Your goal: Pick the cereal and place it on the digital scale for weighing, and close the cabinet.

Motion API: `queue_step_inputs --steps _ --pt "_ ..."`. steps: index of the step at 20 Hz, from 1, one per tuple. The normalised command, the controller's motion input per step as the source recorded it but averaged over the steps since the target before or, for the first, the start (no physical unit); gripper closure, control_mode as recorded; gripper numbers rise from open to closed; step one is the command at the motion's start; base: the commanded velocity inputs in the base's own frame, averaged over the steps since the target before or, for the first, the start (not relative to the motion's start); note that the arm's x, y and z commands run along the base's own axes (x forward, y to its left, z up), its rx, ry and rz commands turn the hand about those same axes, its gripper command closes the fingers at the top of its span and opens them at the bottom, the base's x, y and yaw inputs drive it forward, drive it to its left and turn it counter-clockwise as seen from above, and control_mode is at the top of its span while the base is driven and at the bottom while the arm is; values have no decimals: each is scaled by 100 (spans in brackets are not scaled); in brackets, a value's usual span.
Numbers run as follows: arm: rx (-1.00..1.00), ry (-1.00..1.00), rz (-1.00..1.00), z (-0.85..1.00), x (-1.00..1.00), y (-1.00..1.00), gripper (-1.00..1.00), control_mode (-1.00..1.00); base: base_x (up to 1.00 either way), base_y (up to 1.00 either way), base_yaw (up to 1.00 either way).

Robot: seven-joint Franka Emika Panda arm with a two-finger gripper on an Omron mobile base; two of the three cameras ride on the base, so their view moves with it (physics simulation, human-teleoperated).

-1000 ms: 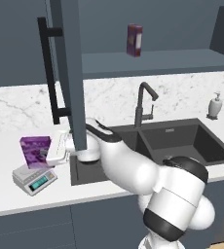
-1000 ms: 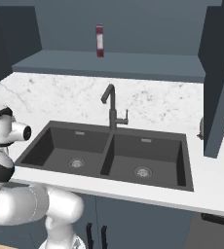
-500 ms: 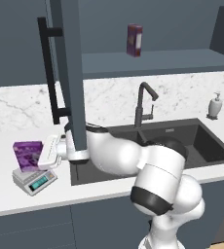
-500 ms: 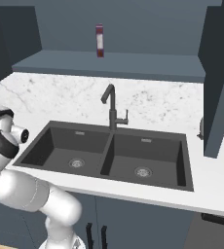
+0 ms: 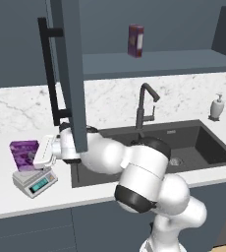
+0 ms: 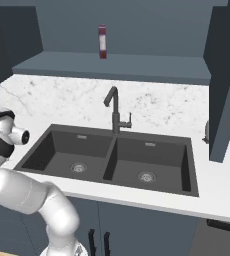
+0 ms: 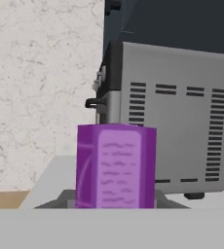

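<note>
On the scale (image 5: 34, 180) at the counter's 9 o'clock end stands the cereal (image 5: 24, 154), gripper (image 5: 42, 152) beside it, jaws' state unclear; open cabinet door (image 5: 70, 74) overhangs the arm; grey appliance (image 7: 175, 116) behind.

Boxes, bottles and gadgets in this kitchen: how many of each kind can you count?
Boxes: 2, the purple cereal box and the dark maroon box on the shelf.
Scales: 1, the digital scale.
Soap bottles: 1, the soap dispenser.
Taps: 1, the faucet.
Appliances: 1, the grey appliance.
Total: 6.
</note>
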Motion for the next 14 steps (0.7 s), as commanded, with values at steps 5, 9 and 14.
queue_step_inputs --steps 5,9,14 --pt "0 0 0 -4 15 12 100 -100 0 0 0" --pt "0 0 0 -17 -9 2 100 -100 0 0 0" --pt "0 0 0 -10 -10 10 -100 -100 0 0 0"
